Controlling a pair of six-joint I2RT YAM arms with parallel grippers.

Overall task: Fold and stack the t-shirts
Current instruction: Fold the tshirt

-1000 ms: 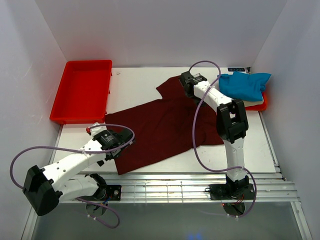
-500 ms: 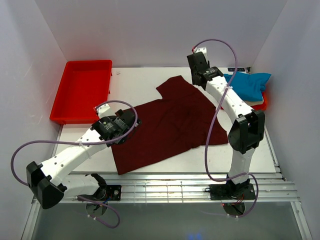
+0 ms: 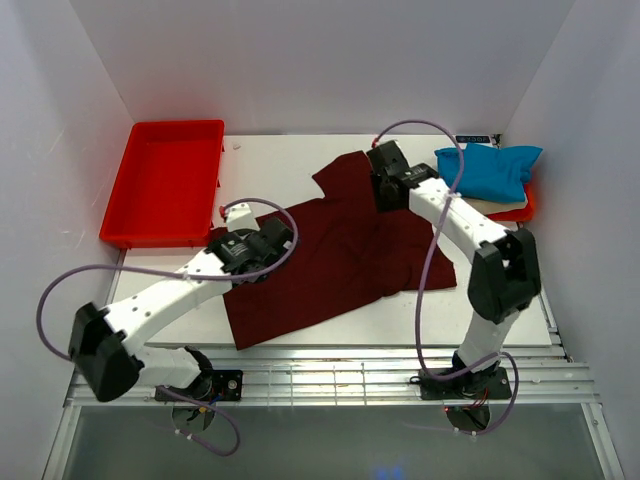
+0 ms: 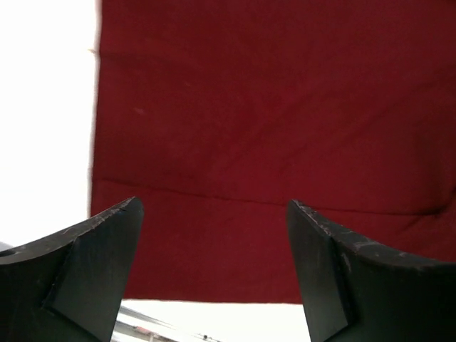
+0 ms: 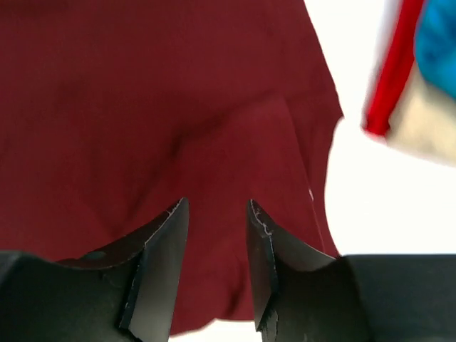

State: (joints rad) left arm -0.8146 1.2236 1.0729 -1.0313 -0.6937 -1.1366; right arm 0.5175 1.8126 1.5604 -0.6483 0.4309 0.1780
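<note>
Left pincer spread wide over the maroon t-shirt's left edge, right pincer narrowly parted and empty above its far part, shirt flat on the tabletop, blue t-shirt bunched to its right

The maroon t-shirt before me is soft matt cloth, faintly creased; the far-left tray is glossy red plastic; my bench is smooth white.

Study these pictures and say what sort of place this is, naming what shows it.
Probably a robot lab test cell: plain white walls box in a white table, a left arm and right arm are bolted at its near edge, and a maroon t-shirt lies spread near a red tray.
</note>
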